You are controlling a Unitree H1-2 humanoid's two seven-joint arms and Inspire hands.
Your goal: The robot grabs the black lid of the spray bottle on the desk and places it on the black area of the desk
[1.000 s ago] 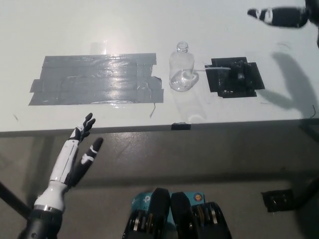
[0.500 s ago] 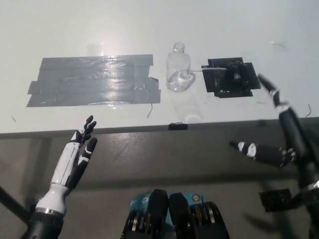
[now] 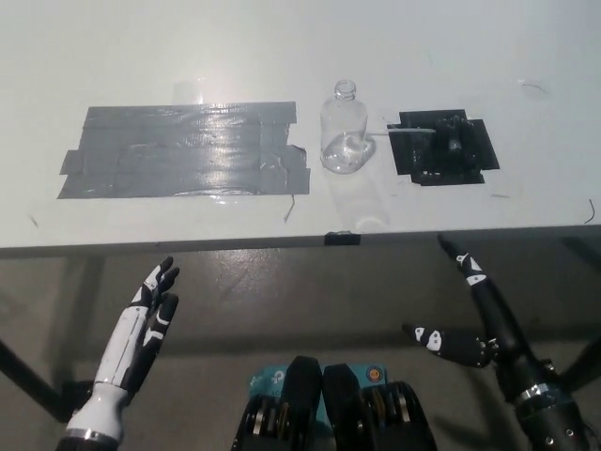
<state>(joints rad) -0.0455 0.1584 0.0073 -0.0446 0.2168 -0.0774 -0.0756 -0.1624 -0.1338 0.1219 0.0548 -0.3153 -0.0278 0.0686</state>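
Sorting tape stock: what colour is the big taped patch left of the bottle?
Grey, glossy tape patch, head view.

Black lid point(image 3: 449, 141) lying on black area point(image 3: 474, 160); clear spray bottle point(image 3: 345, 141) upright, uncapped, beside it.

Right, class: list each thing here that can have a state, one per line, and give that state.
spray bottle: upright on the desk, neck open, lid off.
black lid: off the bottle, lying on the black area, its tube pointing toward the bottle.
left hand: open, below the desk edge, holding nothing.
right hand: open, fingers spread, below the desk edge, holding nothing.
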